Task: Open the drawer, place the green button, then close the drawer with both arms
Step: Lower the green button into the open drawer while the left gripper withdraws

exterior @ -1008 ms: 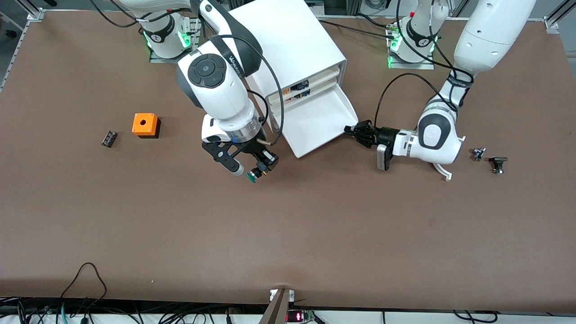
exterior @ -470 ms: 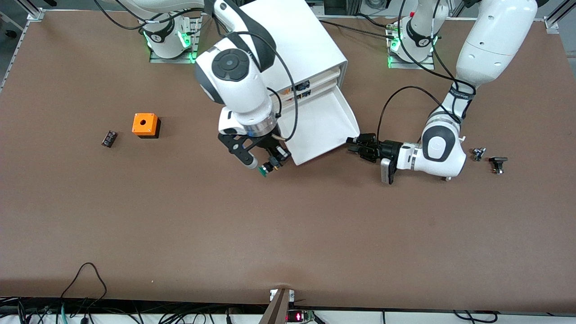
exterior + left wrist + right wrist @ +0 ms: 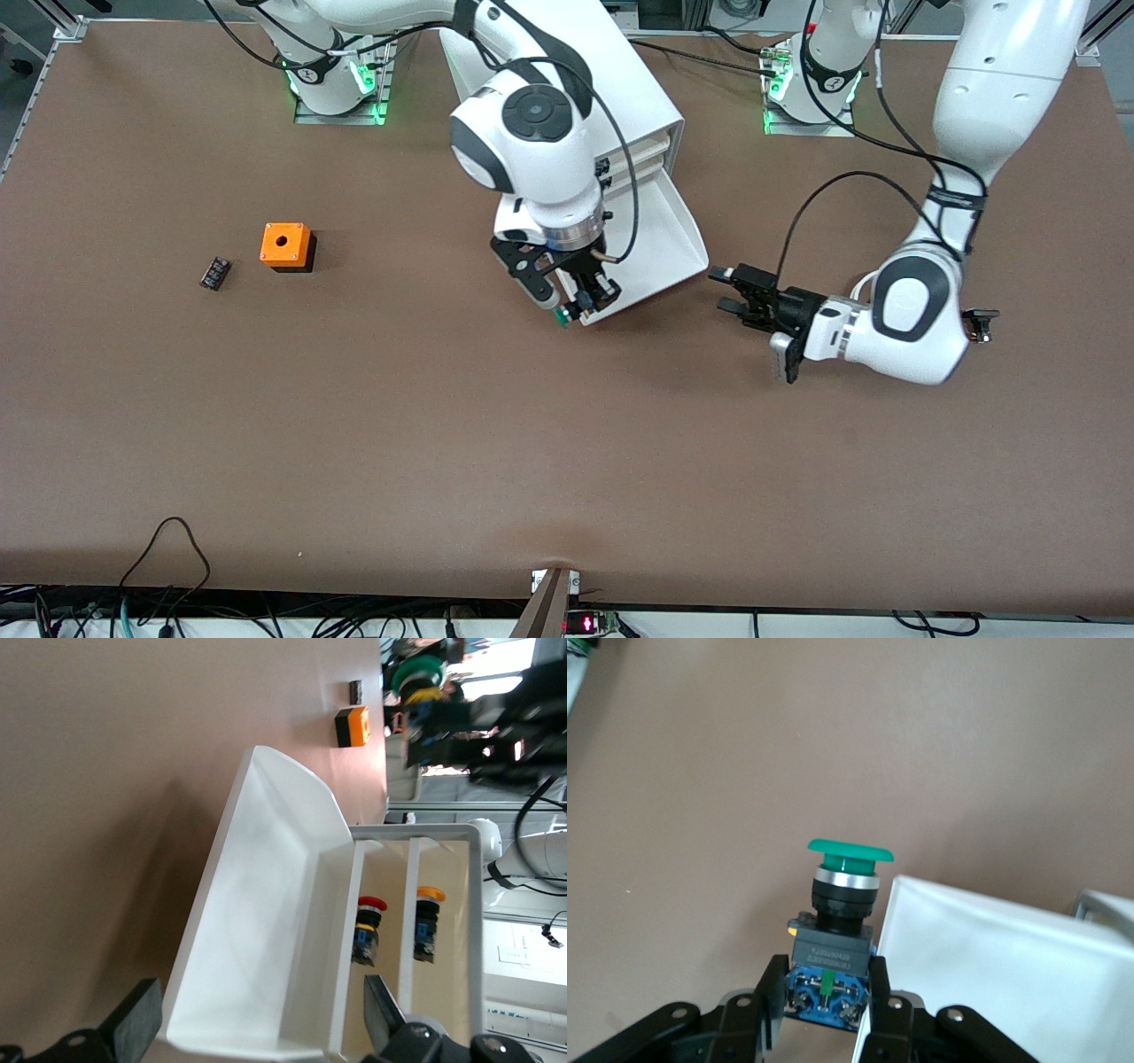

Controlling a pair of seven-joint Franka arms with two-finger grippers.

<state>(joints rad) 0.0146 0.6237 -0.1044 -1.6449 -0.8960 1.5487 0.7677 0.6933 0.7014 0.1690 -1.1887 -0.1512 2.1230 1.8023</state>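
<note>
The drawer (image 3: 660, 235) is pulled out of the white cabinet (image 3: 611, 80) and slopes down to the table. My right gripper (image 3: 580, 306) is shut on the green-capped button (image 3: 563, 318) and holds it over the drawer's front corner toward the right arm's end. In the right wrist view the gripper (image 3: 824, 992) clamps the button's (image 3: 846, 873) blue rear block, beside the drawer's rim (image 3: 992, 948). My left gripper (image 3: 731, 290) is open and empty, just off the drawer's other front corner. In the left wrist view the left gripper (image 3: 257, 1028) faces the drawer (image 3: 257, 921).
An orange box with a hole (image 3: 285, 245) and a small black part (image 3: 214, 272) lie toward the right arm's end. A black button (image 3: 979, 319) lies past the left arm's wrist. Red-capped (image 3: 368, 926) and yellow-capped (image 3: 428, 921) buttons sit in the upper drawers.
My right gripper carried the button from over the bare table to the drawer's front corner. My left gripper drew back from the drawer's corner toward the left arm's end.
</note>
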